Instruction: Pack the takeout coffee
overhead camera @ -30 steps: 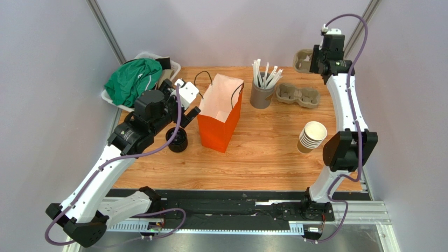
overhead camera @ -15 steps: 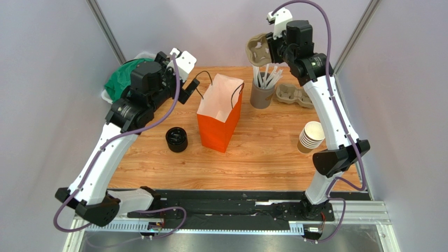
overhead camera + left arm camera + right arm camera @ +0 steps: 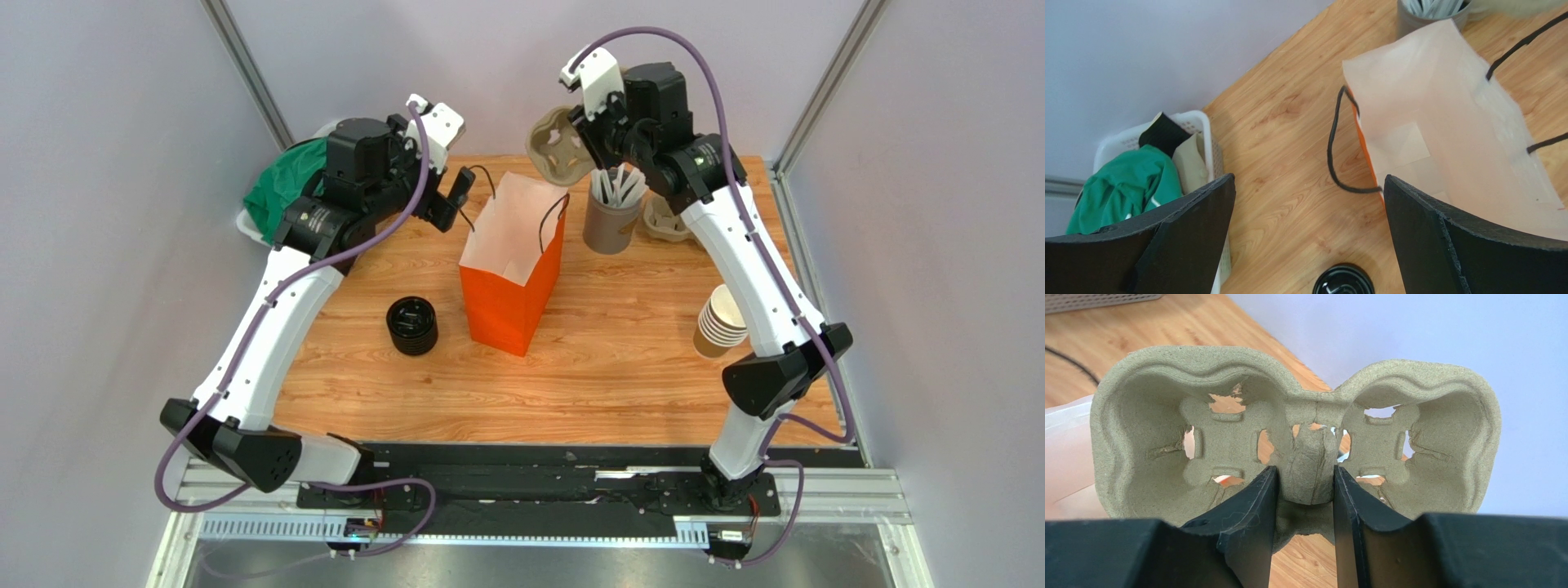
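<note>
An orange paper bag [image 3: 513, 284] stands open in the middle of the table; it also shows in the left wrist view [image 3: 1438, 122]. A round black lid [image 3: 412, 326] sits on the table left of the bag and at the bottom of the left wrist view [image 3: 1344, 285]. I see no single tan cup apart from the stack. My right gripper [image 3: 586, 145] is shut on the centre ridge of a pulp cup carrier [image 3: 1290, 429], held upright in the air behind the bag's rim [image 3: 558, 141]. My left gripper [image 3: 1309, 184] is open and empty, high beside the bag's left handle [image 3: 451, 202].
A grey cup of white straws [image 3: 610, 214] stands right of the bag. A second pulp carrier [image 3: 669, 218] lies right of it, partly hidden by my right arm. A stack of tan cups [image 3: 724, 321] stands at the right. A white basket [image 3: 1198, 128] with green cloth [image 3: 288, 196] sits at the back left.
My right arm swung left with the carrier from the back right corner to behind the bag. My left gripper shifted a little near the bag's left handle.
</note>
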Robot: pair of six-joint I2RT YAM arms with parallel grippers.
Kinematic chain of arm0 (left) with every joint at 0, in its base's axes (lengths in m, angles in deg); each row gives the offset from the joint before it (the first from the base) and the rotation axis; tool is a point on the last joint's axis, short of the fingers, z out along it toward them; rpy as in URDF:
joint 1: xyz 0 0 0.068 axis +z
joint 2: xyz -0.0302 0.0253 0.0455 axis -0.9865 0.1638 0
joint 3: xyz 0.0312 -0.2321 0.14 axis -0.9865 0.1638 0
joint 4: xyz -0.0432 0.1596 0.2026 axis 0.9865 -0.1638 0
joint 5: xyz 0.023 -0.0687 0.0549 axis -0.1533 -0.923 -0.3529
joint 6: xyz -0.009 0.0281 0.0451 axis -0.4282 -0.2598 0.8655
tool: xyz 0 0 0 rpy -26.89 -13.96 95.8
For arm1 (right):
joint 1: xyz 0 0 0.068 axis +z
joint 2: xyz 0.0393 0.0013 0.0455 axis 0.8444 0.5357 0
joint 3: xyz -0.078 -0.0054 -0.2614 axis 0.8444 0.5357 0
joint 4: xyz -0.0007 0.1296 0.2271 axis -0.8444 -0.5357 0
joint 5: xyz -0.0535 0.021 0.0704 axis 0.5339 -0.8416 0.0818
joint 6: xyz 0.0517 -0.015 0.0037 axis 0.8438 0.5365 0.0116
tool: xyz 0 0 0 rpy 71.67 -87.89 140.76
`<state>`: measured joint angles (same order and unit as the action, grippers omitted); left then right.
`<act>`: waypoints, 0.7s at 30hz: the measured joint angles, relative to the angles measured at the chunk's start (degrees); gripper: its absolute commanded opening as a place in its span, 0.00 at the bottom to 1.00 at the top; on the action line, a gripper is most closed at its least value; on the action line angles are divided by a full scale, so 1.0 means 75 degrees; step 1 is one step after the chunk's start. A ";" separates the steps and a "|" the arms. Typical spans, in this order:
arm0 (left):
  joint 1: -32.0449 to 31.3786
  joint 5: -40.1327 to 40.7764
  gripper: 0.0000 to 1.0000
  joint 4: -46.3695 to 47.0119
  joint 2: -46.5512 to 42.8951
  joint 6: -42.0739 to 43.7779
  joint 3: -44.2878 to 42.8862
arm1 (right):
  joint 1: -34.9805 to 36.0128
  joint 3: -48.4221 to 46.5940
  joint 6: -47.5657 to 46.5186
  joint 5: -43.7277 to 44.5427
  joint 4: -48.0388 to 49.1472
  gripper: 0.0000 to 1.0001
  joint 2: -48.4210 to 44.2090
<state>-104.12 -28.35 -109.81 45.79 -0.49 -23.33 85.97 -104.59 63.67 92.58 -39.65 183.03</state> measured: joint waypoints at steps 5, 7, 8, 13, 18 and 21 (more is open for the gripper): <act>0.0090 -0.0536 0.99 0.0192 0.0408 -0.0207 -0.0248 | 0.0452 0.0044 -0.0122 0.0029 -0.0041 0.22 0.0000; 0.0119 -0.0635 0.99 0.0239 0.0568 -0.0262 -0.0259 | 0.0612 0.0047 -0.0175 0.0050 -0.0012 0.22 0.0000; 0.0140 -0.0679 0.99 0.0239 0.0635 -0.0294 -0.0259 | 0.0676 0.0073 -0.0192 0.0052 0.0023 0.23 0.0000; 0.0254 -0.0807 0.95 0.0245 0.0886 -0.0425 -0.0259 | 0.0906 0.0099 -0.0329 0.0093 0.0038 0.24 0.0000; 0.0478 -0.0973 0.86 0.0358 0.0915 -0.0609 -0.0254 | 0.1075 0.0507 -0.0463 0.0134 0.0070 0.24 -0.0047; 0.0600 -0.1102 0.79 0.0519 0.0915 -0.0697 -0.0184 | 0.1160 0.0828 -0.0493 0.0154 0.0012 0.24 -0.0052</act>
<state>-99.62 -36.61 -105.92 52.65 -5.72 -24.71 94.67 -98.38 59.98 93.74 -39.56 182.64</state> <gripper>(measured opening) 0.864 0.373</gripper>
